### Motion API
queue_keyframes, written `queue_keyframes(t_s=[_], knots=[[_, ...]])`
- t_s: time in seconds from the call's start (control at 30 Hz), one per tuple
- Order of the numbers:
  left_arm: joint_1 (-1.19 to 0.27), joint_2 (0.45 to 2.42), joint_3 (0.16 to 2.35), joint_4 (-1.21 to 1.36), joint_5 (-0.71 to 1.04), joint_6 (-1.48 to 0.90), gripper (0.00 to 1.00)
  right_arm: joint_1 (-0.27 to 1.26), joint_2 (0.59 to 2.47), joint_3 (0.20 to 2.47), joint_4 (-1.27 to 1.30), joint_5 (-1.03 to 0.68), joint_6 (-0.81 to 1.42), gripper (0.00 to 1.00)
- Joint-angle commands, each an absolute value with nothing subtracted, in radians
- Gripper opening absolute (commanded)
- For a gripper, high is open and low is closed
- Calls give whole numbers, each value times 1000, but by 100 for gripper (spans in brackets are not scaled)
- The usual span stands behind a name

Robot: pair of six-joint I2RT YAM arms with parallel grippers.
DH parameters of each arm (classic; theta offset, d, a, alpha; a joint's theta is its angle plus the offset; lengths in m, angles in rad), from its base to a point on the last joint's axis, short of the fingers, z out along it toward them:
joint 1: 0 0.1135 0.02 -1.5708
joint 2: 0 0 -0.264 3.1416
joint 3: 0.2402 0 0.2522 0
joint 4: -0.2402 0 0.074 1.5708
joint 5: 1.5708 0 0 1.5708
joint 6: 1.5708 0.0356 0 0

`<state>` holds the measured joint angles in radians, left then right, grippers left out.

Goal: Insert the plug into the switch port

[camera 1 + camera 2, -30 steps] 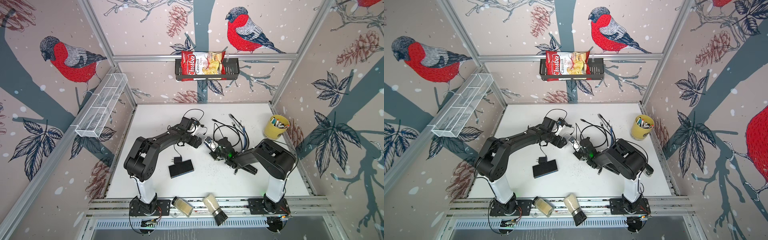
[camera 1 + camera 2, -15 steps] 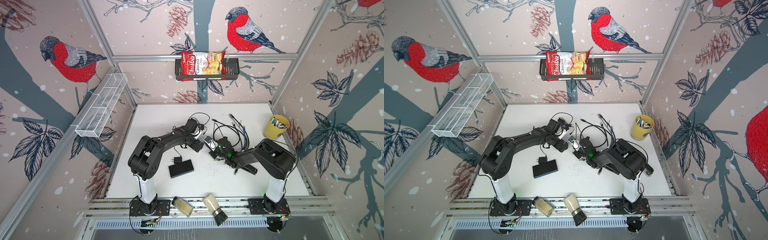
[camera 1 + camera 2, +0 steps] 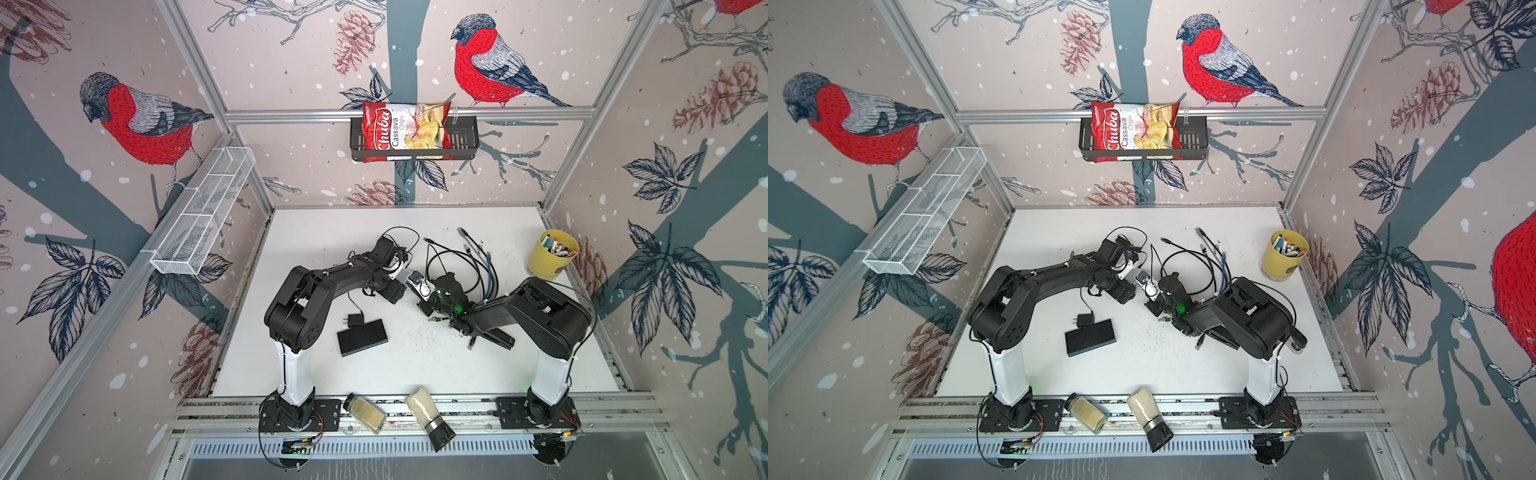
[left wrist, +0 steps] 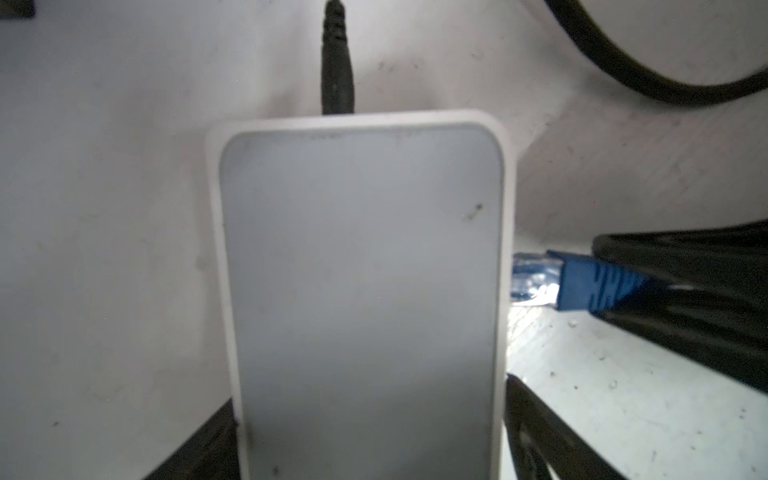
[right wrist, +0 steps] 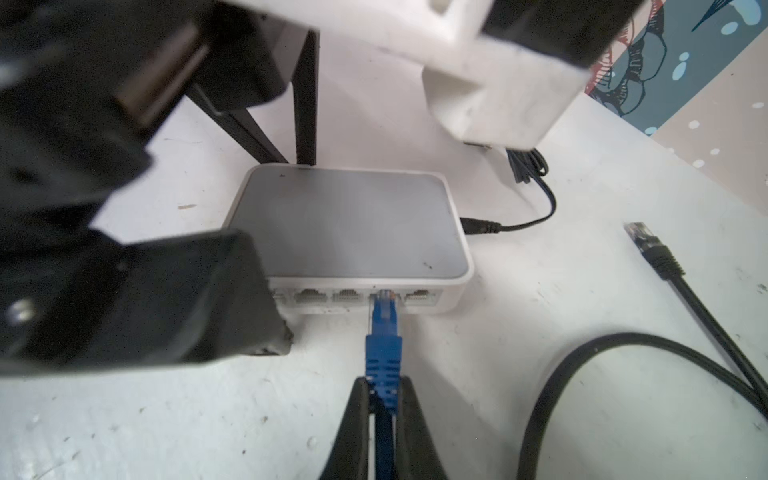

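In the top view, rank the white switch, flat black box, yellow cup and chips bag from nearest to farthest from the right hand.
1. The white switch, directly before the right hand.
2. The flat black box, front left.
3. The yellow cup, right edge.
4. The chips bag, high at back.

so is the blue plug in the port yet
Only partly: in the right wrist view the blue plug has its tip in a switch port, most of its clear connector showing outside.
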<state>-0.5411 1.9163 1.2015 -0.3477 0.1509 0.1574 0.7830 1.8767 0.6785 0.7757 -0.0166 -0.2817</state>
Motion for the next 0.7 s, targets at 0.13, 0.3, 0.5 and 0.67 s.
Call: queue_keyframes(t_s=[0.13, 0.3, 0.5, 0.67], knots=[[-546, 1886, 1172, -329, 207, 190, 70, 788, 1875, 692, 820, -32, -270, 0], [-556, 1868, 1159, -321, 196, 215, 60, 792, 1873, 699, 809, -37, -278, 0], [-585, 1825, 1142, -306, 230, 250, 58, 799, 1862, 700, 821, -33, -273, 0], [-615, 1785, 1120, -286, 284, 273, 58, 805, 1841, 700, 845, -33, -254, 0]])
